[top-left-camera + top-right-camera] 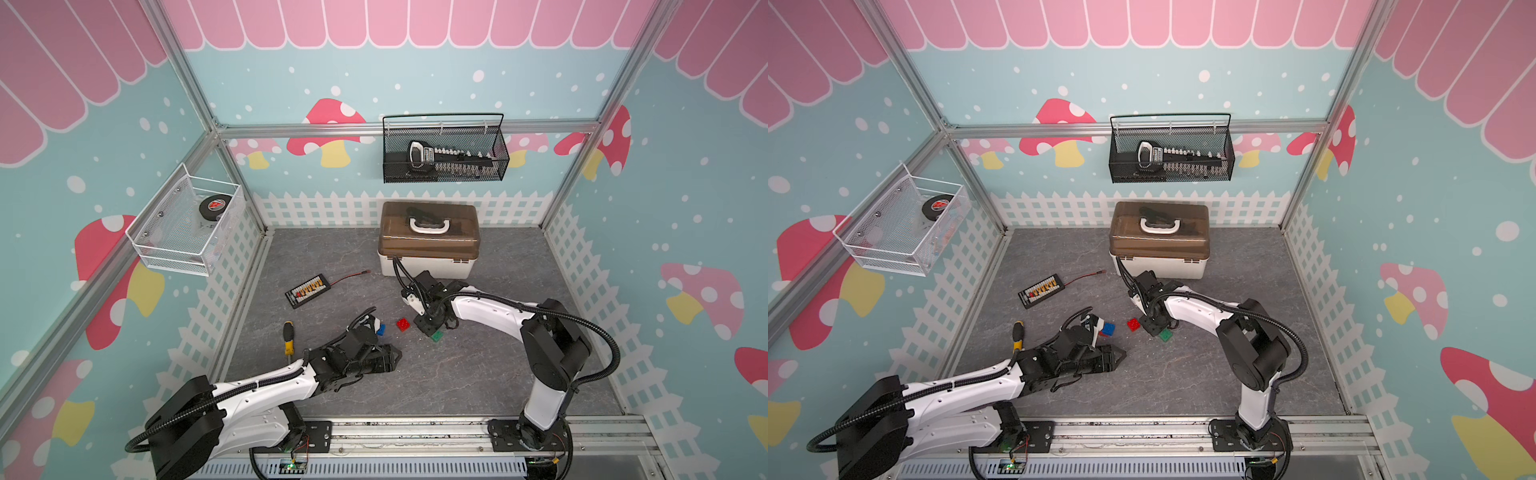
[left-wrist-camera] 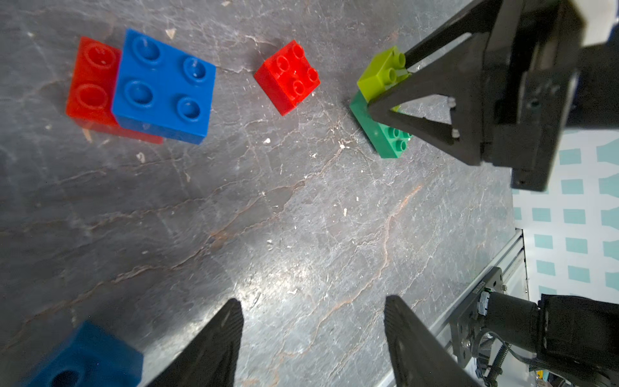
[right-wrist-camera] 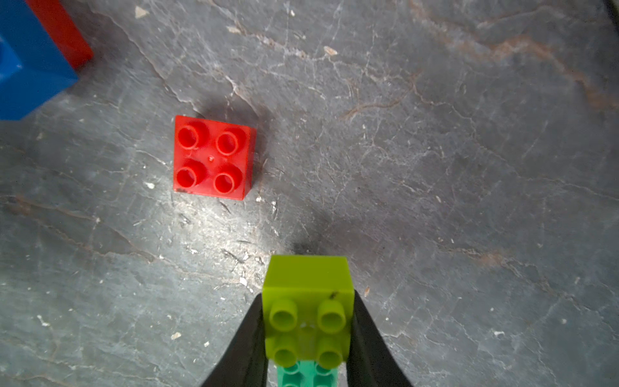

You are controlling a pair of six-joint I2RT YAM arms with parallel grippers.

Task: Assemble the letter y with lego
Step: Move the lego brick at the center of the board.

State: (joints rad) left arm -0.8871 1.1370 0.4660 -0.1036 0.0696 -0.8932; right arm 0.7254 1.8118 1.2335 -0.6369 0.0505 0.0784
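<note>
The lime-green brick (image 3: pixel 308 278), seated atop one end of the dark green bar (image 2: pixel 385 140), is clamped by the right tool (image 3: pixel 307 298). The loose red brick (image 3: pixel 212 157) is located beside it on the surface, toward the left arm. The left tool (image 2: pixel 311 301) is held apart, empty.

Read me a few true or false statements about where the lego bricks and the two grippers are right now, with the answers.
1. The right gripper is shut on the lime brick. True.
2. The lime brick sits on top of a blue brick. False: it sits on one end of the dark green brick.
3. The left gripper holds the loose red brick. False: its jaws are open and empty, and that brick lies alone on the floor.
4. A blue brick is stacked partly over a second red brick. True.
</note>
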